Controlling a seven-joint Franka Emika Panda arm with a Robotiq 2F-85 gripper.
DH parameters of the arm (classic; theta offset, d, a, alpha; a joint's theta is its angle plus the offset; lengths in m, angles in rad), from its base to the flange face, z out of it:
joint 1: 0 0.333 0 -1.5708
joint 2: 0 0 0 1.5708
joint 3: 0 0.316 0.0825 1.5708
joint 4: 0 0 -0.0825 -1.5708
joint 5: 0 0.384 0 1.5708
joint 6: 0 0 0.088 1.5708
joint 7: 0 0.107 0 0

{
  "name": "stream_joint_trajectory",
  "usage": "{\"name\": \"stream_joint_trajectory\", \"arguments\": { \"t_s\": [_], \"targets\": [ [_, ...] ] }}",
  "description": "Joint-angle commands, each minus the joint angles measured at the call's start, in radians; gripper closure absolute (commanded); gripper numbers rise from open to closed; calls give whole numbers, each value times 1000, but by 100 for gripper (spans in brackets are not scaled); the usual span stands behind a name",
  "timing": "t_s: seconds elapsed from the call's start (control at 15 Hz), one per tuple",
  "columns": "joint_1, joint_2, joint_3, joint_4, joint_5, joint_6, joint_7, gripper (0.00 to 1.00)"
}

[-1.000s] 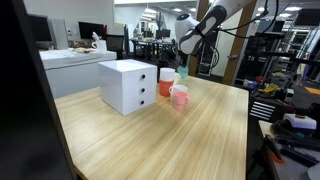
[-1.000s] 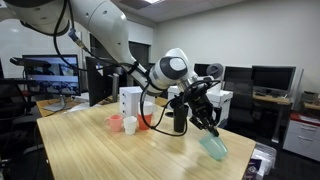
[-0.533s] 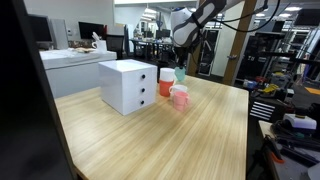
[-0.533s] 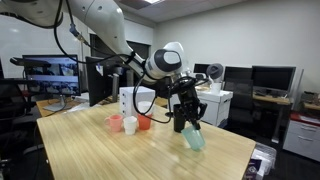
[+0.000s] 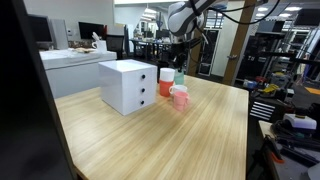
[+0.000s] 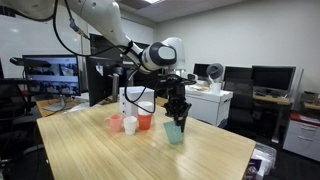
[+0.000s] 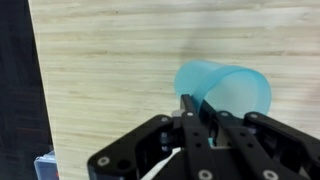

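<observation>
Gripper (image 6: 178,119) on a white Panda arm (image 6: 110,30) pinches the rim of a blue cup (image 6: 175,133) over a wooden table (image 6: 90,160) in an office lab. The jaws are clenched on the lip of the cup, which hangs below them, mouth up and slightly tilted. Whether its base touches the tabletop cannot be told from either exterior view.

In an exterior view the blue cup is near three others standing close together in a row: a pink cup (image 6: 115,123), a white cup (image 6: 130,125) and an orange cup (image 6: 144,121). It is nearest the orange one but apart from it. White drawers (image 6: 130,100) stand just behind the row. Monitors (image 6: 268,78) and desks fill the room beyond the table.

In an exterior view from another spot, the arm comes down from the top of the frame. There the blue cup (image 5: 180,76) shows just behind the white cup, with the drawers (image 5: 128,86) beside them on the table.

The wrist view looks down the black fingers (image 7: 188,104) onto the blue cup (image 7: 225,90). Its open mouth sits right at the fingertips, and its body leans away over bare wood grain.
</observation>
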Motion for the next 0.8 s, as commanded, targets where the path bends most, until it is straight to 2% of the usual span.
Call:
{"name": "stream_joint_trajectory", "arguments": {
  "t_s": [0.0,0.4,0.73],
  "targets": [
    [-35,-48,32,-46,55,-61,-58,98],
    [-68,-45,41,-54,96,-88,-118,98],
    [-111,-81,70,-112,150,4,-231,98]
  ]
}}
